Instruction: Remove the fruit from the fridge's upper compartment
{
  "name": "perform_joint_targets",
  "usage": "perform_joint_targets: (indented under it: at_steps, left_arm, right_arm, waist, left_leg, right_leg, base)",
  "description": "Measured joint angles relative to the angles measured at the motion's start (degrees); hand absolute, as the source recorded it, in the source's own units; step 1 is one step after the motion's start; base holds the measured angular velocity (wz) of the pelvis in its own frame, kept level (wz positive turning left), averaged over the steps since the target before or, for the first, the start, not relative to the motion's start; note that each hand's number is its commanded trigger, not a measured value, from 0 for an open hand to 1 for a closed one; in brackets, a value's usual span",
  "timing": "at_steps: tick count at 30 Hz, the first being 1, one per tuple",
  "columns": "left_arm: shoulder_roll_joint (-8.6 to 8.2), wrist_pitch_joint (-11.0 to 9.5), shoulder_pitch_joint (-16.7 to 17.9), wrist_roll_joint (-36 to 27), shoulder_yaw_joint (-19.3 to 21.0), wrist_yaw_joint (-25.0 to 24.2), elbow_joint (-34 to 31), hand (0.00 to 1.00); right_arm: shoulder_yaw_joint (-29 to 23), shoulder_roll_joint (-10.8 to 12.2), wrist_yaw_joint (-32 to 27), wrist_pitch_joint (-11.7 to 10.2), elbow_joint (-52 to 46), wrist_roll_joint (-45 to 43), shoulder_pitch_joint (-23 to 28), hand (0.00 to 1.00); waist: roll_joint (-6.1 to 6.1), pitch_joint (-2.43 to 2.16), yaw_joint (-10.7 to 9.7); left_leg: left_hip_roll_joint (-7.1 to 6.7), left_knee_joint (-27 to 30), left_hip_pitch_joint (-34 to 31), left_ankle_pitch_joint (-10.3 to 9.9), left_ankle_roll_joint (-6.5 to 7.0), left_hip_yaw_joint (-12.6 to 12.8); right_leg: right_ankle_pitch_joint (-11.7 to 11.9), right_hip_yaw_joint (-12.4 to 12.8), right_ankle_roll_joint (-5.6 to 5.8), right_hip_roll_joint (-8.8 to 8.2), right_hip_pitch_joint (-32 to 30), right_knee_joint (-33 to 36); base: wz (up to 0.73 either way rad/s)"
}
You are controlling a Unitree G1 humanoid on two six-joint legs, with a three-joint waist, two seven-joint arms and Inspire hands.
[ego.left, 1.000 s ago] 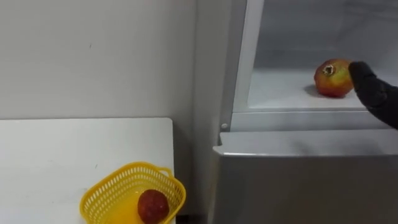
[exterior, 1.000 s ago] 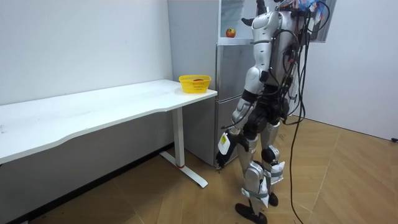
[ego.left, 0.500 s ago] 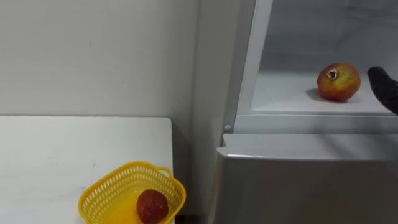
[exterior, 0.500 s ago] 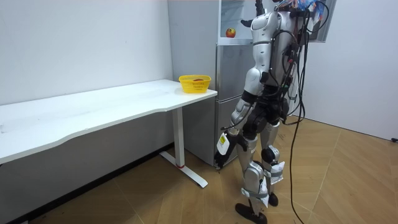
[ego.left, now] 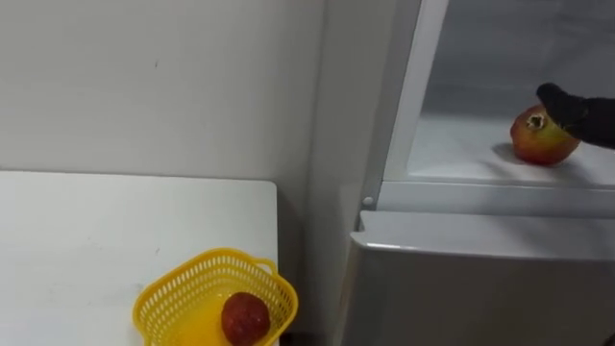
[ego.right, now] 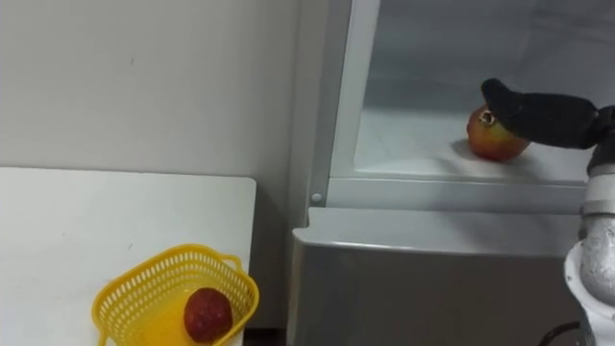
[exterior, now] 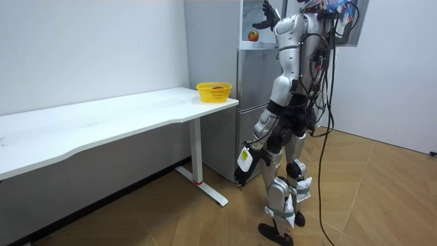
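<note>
Reach step: the right hand, fingers straight, covers the pomegranate on the fridge shelf and probably must curl round it next.

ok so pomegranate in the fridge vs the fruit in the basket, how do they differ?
Place: the pomegranate sits on the upper fridge shelf; the basket fruit lies in the yellow basket on the white table.
Colour: the pomegranate is red with yellowish patches, the basket fruit a darker, even red.
Hand: the right hand reaches over the pomegranate's top; nothing is near the basket fruit.
Both are round, reddish fruits.
</note>
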Motion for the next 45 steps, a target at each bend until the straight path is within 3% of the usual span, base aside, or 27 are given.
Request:
perform_joint_targets:
  at_steps: [11,19,35,45]
  left_arm:
    - [0.02,1.09,0.04,-0.04,-0.02,-0.69,0.02,0.00]
    - [0.13,1.16,-0.03,-0.04,-0.03,-0.53,-0.24,0.00]
    - [0.81,2.25,-0.09,-0.04,-0.02,-0.56,-1.49,0.00]
    - [0.95,2.38,-0.37,0.02,0.00,-0.60,-1.36,0.00]
  right_arm:
    - [1.69,-0.40,3.15,1.98,1.77,0.49,-0.01,0.00]
    - [2.19,-3.31,3.17,2.77,6.72,2.09,-0.01,0.00]
    - [3.88,-3.53,7.89,3.92,10.96,5.64,-0.01,0.00]
    - [3.82,-3.55,10.76,3.76,12.97,8.04,-0.05,0.00]
  waist:
    - [0.00,0.04,0.05]
    - [-0.45,0.19,0.07]
    - [-0.93,-0.01,-0.26]
    - [-1.15,-0.19,0.02]
  left_leg:
    - [0.06,0.34,-0.21,-0.02,-0.03,-0.06]
    - [0.05,0.32,-0.09,-0.02,-0.03,0.05]
    - [0.03,0.32,-0.38,-0.04,0.00,0.15]
    - [0.01,0.52,-0.44,-0.04,0.00,-0.31]
  right_leg:
    - [0.00,0.03,-0.01,0.00,-0.10,0.07]
    - [0.00,-0.02,-0.01,-0.02,-0.05,0.05]
    - [0.00,-0.31,0.00,-0.13,-0.17,0.04]
    - [0.00,-1.81,-0.01,-0.32,-0.02,0.05]
  base:
    - [0.00]
    - [0.00]
    - [0.00]
    - [0.00]
